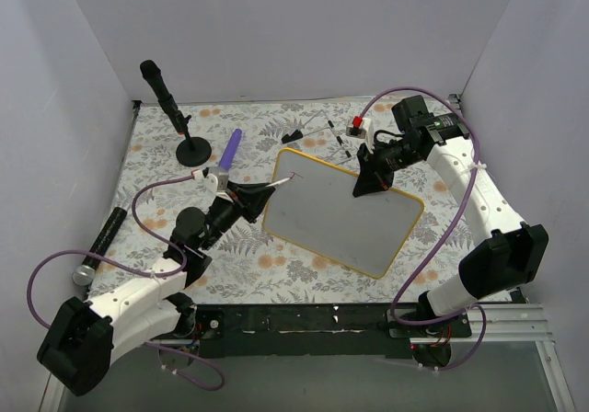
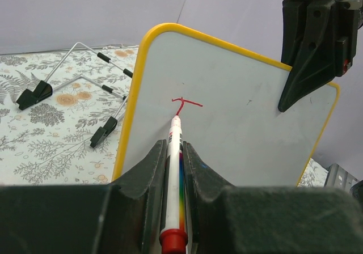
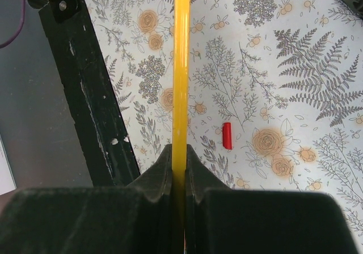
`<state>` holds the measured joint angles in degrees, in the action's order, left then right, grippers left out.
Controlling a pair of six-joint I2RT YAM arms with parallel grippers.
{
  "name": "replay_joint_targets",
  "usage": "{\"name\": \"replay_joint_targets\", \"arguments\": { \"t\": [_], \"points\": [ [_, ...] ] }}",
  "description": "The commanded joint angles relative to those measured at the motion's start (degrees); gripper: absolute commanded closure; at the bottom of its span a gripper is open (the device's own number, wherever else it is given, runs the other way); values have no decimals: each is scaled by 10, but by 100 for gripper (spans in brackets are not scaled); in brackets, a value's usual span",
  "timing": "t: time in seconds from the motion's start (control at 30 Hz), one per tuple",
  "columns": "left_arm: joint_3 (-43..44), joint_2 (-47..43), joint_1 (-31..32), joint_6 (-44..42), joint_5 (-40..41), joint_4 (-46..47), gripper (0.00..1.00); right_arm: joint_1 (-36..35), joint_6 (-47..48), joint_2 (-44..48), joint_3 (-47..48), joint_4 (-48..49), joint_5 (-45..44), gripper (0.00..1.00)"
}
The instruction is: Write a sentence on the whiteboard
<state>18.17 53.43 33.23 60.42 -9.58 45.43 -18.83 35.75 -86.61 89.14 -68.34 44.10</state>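
Closest to the wrist lens, the left gripper is clamped narrow on a marker, tip forward and touching the whiteboard near its top left corner. The board sits mid-table, pinched at its yellow rim by the right gripper, which is closed tight on the far edge. The board's long axis runs away from the tip toward that right gripper, so I'd judge the writing must travel that way, and the left arm does it. The left wrist view best shows the sentence, a single red stroke so far. Only the right wrist view shows a red cap on the cloth.
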Motion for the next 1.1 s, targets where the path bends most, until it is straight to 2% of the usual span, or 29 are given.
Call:
{"name": "replay_joint_targets", "arguments": {
  "t": [0.0,0.3,0.67,1.07],
  "points": [
    [-15,-31,0,-1,18,-64,100,-3,12,17,13,24,57,99],
    [-36,-59,1,13,16,-107,100,-3,11,16,16,23,57,99],
    [-9,-99,1,25,-11,-93,100,-3,12,18,15,24,58,99],
    [12,-42,1,7,3,-73,100,-3,11,19,12,25,57,99]
  ]
}}
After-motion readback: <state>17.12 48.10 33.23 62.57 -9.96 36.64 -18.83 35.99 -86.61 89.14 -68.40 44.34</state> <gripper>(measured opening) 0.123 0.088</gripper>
